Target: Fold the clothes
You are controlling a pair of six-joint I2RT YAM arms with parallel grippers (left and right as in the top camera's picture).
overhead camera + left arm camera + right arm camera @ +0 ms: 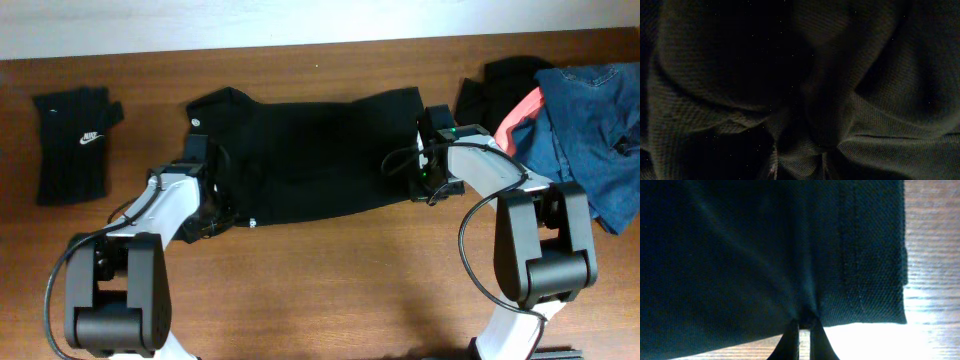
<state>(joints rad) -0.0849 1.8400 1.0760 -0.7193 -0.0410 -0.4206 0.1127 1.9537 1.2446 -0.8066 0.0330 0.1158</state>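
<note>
The big black shirt [310, 155] lies spread out in the middle of the desk [350, 290]. The right gripper [805, 330] is pinched tight on the shirt's right edge. The left gripper [800, 167] grips a bunch of cloth at the shirt's left end. A folded black piece [72, 145] lies left of the shirt.
</note>
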